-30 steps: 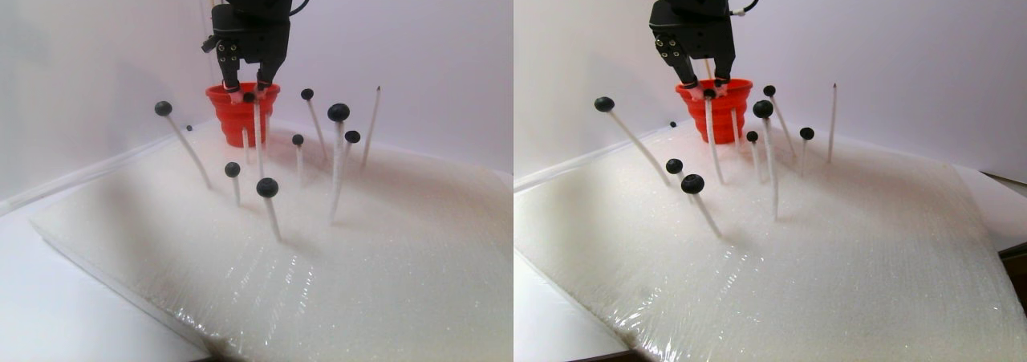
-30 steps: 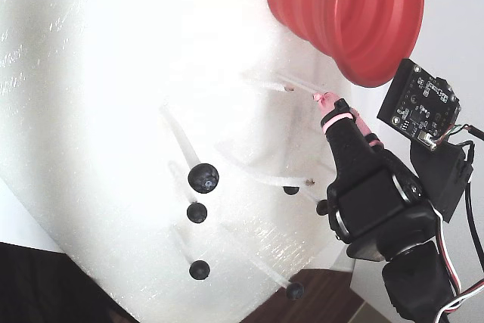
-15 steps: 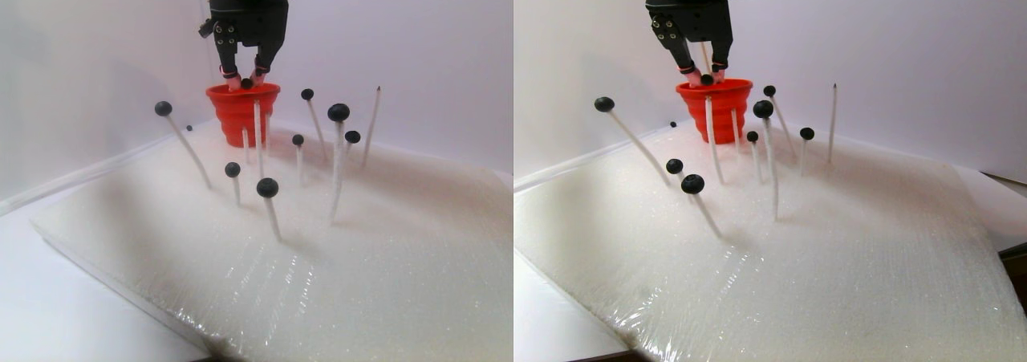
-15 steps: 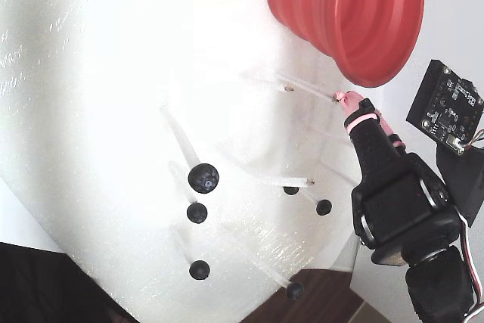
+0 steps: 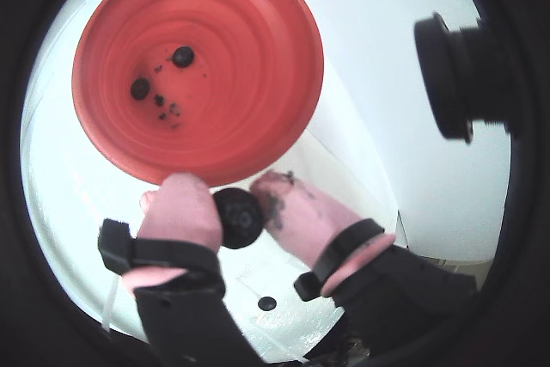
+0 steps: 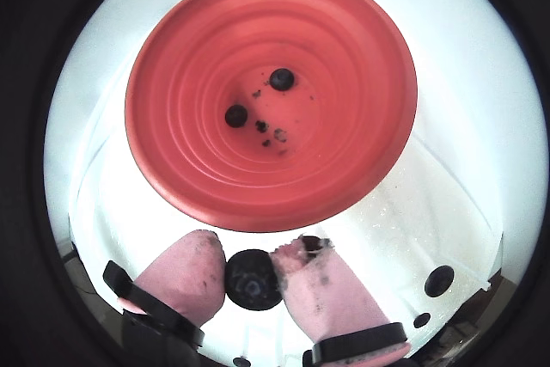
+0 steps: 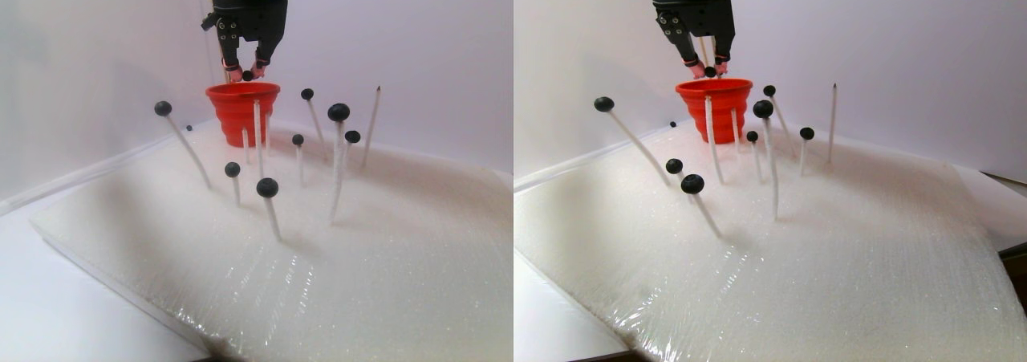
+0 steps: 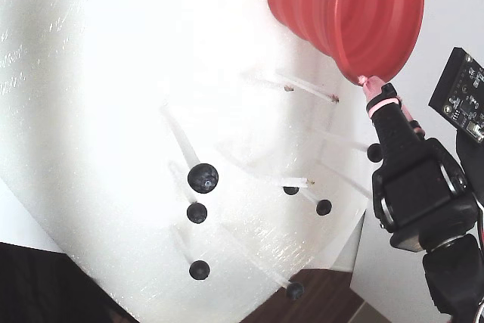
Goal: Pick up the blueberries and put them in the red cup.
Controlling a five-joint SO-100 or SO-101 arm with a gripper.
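Observation:
In both wrist views my gripper (image 5: 238, 212) (image 6: 251, 274) is shut on one blueberry (image 5: 238, 219) (image 6: 251, 281), pinched between its pink fingertips. It hangs just above the near rim of the red cup (image 5: 241, 66) (image 6: 352, 83), slightly outside the opening. Two blueberries (image 6: 281, 79) (image 6: 235, 115) and dark smears lie on the cup's floor. In the stereo pair view the gripper (image 7: 247, 73) hovers over the ribbed cup (image 7: 239, 117) at the back. Several more blueberries (image 7: 267, 187) (image 7: 163, 107) (image 7: 338, 111) sit on white sticks in front.
A white foam sheet (image 7: 385, 250) under shiny film carries the sticks. A bare pointed stick (image 7: 374, 113) stands right of the cup, another (image 7: 257, 129) in front of it. Pale walls close the back. A circuit board (image 8: 463, 96) rides beside the arm.
The gripper has risen from the stick in front of the cup, taking the blueberry off it, and now holds it higher, above the cup's rim. That stick stands bare.

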